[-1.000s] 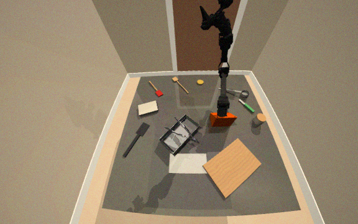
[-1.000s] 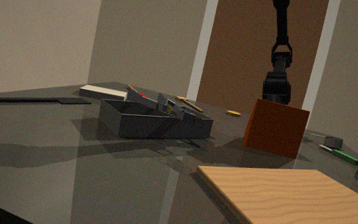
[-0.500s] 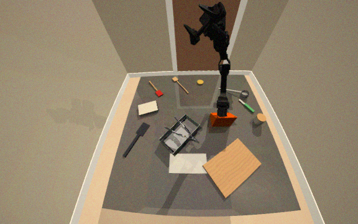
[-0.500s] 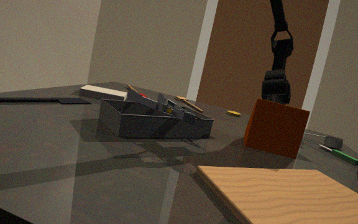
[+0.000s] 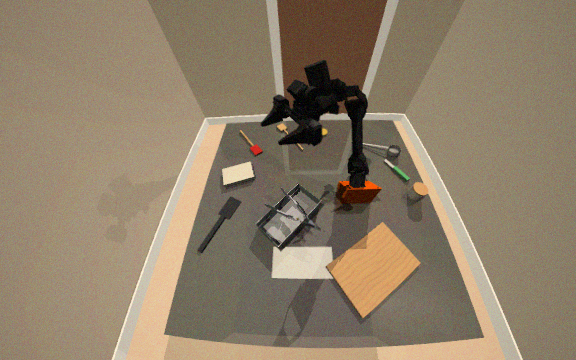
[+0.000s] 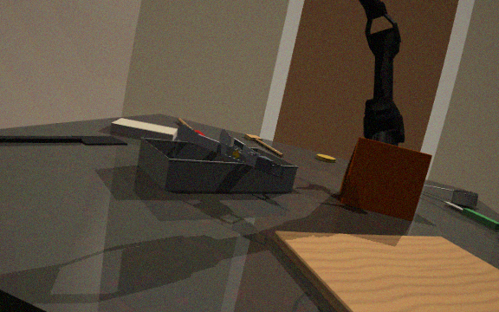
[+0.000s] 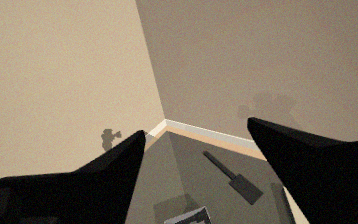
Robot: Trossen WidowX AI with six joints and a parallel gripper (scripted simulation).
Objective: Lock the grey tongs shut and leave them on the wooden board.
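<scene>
The grey tongs (image 5: 296,205) (image 6: 263,164) lie spread open across the roasting tin (image 5: 269,236) (image 6: 193,175), with their two arms apart and the hinge end over the tin's right side. A corner of the tin shows at the bottom of the wrist view. The wooden board (image 5: 378,270) (image 6: 388,269) lies flat at the front right with nothing on it. My gripper (image 5: 271,134) (image 7: 195,128) is open and empty, raised high behind the tin and well clear of the tongs. Its fingers are out of the frame in the exterior view.
An orange block (image 5: 360,194) (image 6: 385,179) stands upright right of the tin, in front of the arm's base. A white sheet (image 5: 302,262) lies before the tin. A black spatula (image 5: 213,233) (image 7: 245,188) and cream block (image 5: 238,173) lie left. A jar (image 5: 420,189) stands right.
</scene>
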